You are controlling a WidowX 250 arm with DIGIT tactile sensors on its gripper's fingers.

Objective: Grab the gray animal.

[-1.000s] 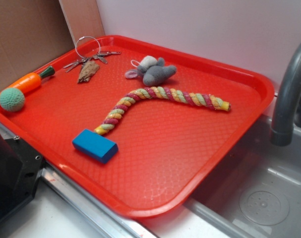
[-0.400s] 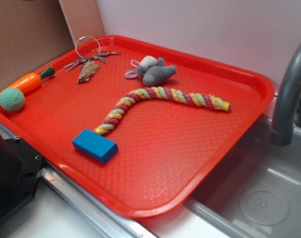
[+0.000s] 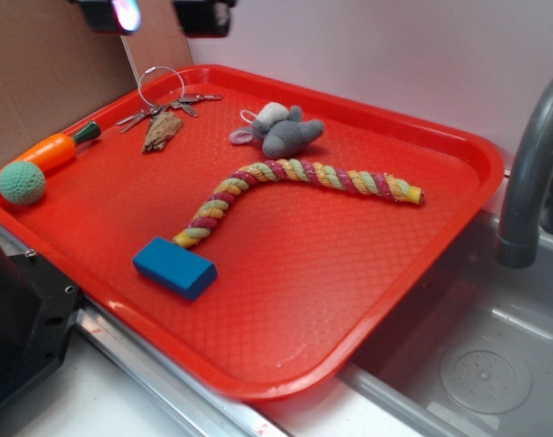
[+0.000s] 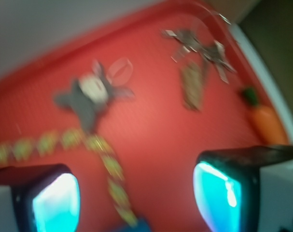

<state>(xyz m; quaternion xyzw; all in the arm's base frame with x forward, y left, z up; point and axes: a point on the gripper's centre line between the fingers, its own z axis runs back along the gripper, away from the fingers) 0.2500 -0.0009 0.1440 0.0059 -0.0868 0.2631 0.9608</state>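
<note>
My fingers (image 4: 228, 193) hang spread wide apart, holding nothing, above the red tray (image 3: 349, 300). The gray animal (image 3: 281, 130) lies toward twelve o'clock on it: dark gray body, paler head, pinkish ears, thin loop. A braided rope (image 3: 294, 187) curves just below it. The tray rests beside a gray sink (image 3: 476, 364).

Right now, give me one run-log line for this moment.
phase: approach | gripper: open, high above tray back-left corner | plush mouse: untouched, beside braided rope | keys: nearby
</note>
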